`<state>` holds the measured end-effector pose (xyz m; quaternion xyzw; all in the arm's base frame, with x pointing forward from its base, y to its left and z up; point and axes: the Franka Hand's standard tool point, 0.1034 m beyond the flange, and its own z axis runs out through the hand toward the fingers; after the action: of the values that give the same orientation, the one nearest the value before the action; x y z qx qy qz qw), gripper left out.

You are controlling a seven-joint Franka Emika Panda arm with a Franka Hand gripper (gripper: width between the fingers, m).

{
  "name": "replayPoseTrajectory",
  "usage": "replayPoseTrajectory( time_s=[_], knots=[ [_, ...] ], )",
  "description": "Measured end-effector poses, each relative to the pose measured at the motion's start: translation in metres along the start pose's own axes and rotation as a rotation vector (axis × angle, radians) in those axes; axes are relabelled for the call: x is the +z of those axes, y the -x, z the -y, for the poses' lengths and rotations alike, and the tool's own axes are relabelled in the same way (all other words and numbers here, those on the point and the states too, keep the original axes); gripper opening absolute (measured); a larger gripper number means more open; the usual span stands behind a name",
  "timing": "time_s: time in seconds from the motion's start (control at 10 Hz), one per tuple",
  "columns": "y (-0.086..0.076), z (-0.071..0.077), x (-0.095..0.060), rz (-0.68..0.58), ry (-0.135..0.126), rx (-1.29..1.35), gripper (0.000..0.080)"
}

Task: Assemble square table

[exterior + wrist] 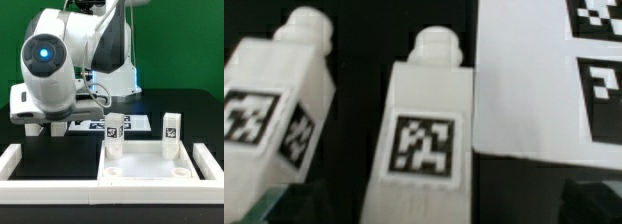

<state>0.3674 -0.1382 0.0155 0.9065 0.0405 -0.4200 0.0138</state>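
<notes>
1. At the exterior view's left, the arm (48, 70) was bent low over the black bench (190, 105), apparently so that another leg could be reached.
2. In the wrist view, the first loose leg (274, 100) and the second loose leg (429, 125) were seen lying flat side by side, the second just beside the marker board (562, 85).
3. The jaws were judged released and spread wide around the second loose leg, with nothing gripped.
4. Toward the exterior view's right, the square tabletop (145, 165) was set close against the border rail (60, 185), probably for bracing. One standing leg (113, 128) and another standing leg (170, 125) were upright on its far corners.
</notes>
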Motion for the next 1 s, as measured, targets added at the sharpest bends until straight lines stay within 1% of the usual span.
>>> replayPoseTrajectory(
  time_s=[0.1,0.2,0.3,0.4,0.6,0.7,0.8,0.9,1.0],
  knots=[
    [-0.001,0.002,0.006,0.015,-0.002,0.001,0.0649],
    [0.0,0.001,0.013,0.031,-0.01,0.006,0.0649],
    [0.002,0.002,0.019,0.048,-0.029,0.016,0.0649],
    [0.002,0.002,0.022,0.057,-0.03,0.012,0.0649],
    [0.002,0.003,0.021,0.056,-0.027,0.007,0.0649],
    [0.001,0.004,0.021,0.056,-0.026,0.006,0.0557],
    [0.001,0.004,0.021,0.056,-0.025,0.004,0.0557],
    [0.001,0.004,0.021,0.056,-0.025,0.002,0.0375],
    [0.001,0.005,0.021,0.056,-0.024,0.001,0.0282]
  ],
)
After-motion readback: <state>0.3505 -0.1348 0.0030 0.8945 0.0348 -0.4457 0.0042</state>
